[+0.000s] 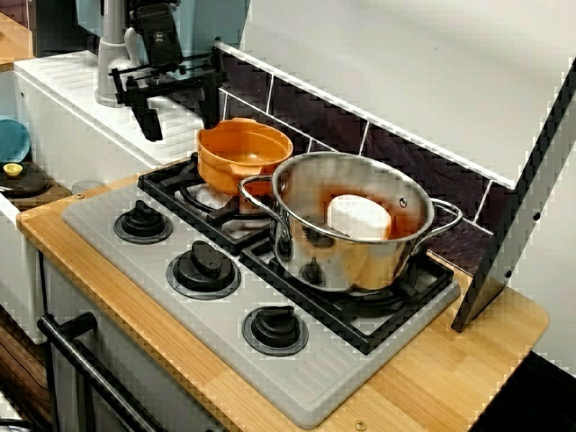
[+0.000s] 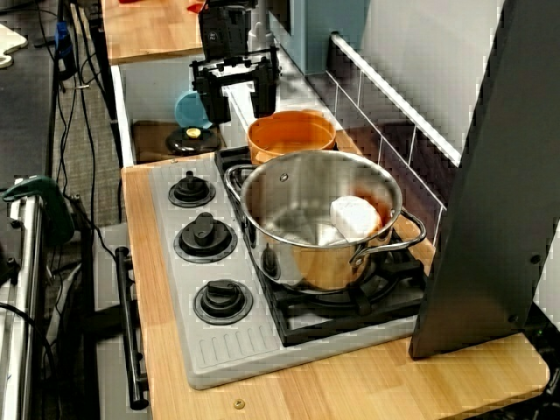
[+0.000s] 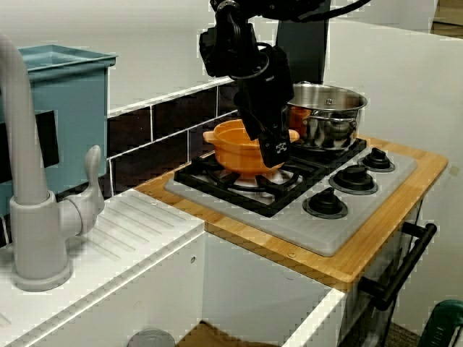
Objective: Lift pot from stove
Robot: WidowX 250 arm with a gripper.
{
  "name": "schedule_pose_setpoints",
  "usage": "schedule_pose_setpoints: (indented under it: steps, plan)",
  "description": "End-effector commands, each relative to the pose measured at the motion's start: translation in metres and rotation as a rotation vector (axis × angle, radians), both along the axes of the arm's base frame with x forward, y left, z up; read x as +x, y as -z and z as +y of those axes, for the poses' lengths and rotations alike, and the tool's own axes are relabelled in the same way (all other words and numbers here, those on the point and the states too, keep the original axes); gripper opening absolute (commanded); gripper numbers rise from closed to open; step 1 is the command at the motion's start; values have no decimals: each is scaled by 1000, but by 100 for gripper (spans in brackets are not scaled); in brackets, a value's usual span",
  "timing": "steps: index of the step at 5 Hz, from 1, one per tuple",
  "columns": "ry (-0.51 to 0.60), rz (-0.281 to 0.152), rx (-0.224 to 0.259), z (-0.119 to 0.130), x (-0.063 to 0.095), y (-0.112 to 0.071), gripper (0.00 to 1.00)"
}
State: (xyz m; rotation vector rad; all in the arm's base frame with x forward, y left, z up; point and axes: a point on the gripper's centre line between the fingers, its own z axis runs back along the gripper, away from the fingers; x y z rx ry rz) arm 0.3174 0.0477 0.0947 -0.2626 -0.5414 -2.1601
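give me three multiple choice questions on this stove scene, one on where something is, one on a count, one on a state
1. Where does the orange pot sit?
A. inside the steel pot
B. on the burner grate behind the steel pot, toward the sink
C. on the wooden counter

2. How many round black knobs line the front of the stove?
A. two
B. three
C. five

3. How is the gripper?
A. open, near the orange pot, holding nothing
B. shut on the orange pot's rim
C. shut on a knob

Answers:
1 B: it stands on the grate beside the steel pot, on the sink side.
2 B: three knobs show in a row.
3 A: its two fingers stand apart and hold nothing.
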Motion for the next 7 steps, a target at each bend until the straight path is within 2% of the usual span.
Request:
schedule_pose_setpoints:
  steps: [1, 3, 4, 7]
  plan:
    - [36, -78, 12, -29, 8, -17, 100]
    - [73, -53, 84, -32, 12, 1, 100]
    - [81, -49, 107, -30, 11, 8, 0]
    - [86, -60, 138, -26, 5, 18, 0]
